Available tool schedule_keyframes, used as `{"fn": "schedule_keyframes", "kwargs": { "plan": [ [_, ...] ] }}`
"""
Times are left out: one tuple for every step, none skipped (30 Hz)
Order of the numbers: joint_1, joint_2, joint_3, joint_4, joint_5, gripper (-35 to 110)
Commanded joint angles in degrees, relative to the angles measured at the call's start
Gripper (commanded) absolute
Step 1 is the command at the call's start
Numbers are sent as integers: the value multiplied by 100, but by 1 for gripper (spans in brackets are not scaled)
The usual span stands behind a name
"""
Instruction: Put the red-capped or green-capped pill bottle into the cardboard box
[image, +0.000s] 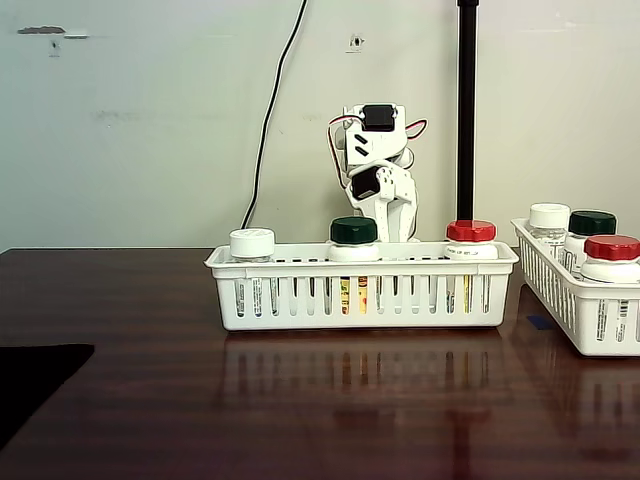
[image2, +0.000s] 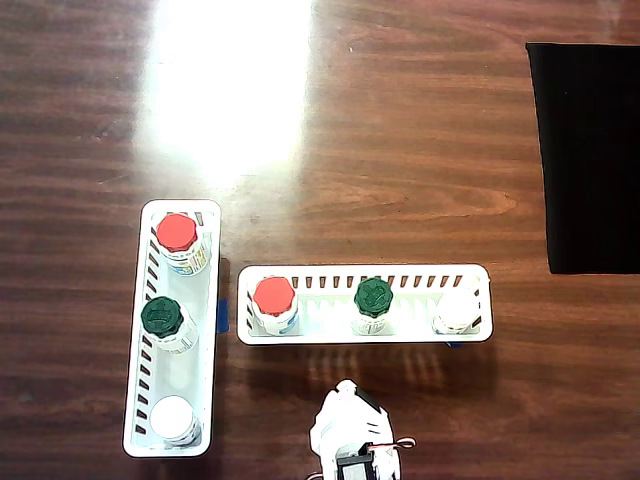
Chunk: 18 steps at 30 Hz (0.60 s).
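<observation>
Gripper (image2: 343, 395) tucked in on the folded white arm (image: 376, 165), pointing down at the table just behind the long white basket (image2: 400, 338). Cannot tell if the fingers are spread or pressed together. Holding nothing, by the look of it.

Right in front, in that basket, three pill bottles standing up in a row: red-capped bottle (image2: 273, 296) at one end, green-capped bottle (image2: 373, 296) in the middle, white-capped bottle (image2: 458, 305) at the other end. Well apart from each other.

Off to the side in the overhead view, a second basket (image2: 135, 330) with another red cap (image2: 176, 233), another green cap (image2: 160, 316) and another white cap (image2: 172, 415).

Nothing picked yet, so first step: reach and grab.

Best to go for the green-capped bottle, since closest to the arm. Lift up first, then reach over the basket wall. Spread the fingers wide. Come straight down from above, one finger on each side of the cap. Keep away from the basket wall, or the basket may slide. Squeeze low on the cap, not on the very top, or the bottle may slip. Pull straight up until clear of the wall. Only then carry over to the cardboard box.

Leave the white caps alone.
</observation>
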Motion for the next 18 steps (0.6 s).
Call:
{"fn": "schedule_keyframes", "kwargs": {
  "plan": [
    [721,501,-18,-642,5476,0],
    [712,501,-18,-650,5476,0],
    [712,501,-18,-659,5476,0],
    [712,501,-18,-659,5476,0],
    [721,501,-18,-659,5476,0],
    [747,501,-18,-668,5484,0],
    [765,501,-18,-677,5493,0],
    [782,501,-18,-686,5502,0],
    [817,501,-18,-694,5502,0],
    [844,501,-18,-694,5511,0],
    [888,501,-18,-694,5537,0],
    [923,501,-18,-694,5563,0],
    [949,501,-18,-694,5581,0],
    [967,501,-18,-694,5599,0],
    [967,501,-18,-694,5607,0],
    [976,501,-18,-694,5599,0],
    [976,501,-18,-694,5563,0],
    [976,501,-18,-694,5528,0]
  ]
}}
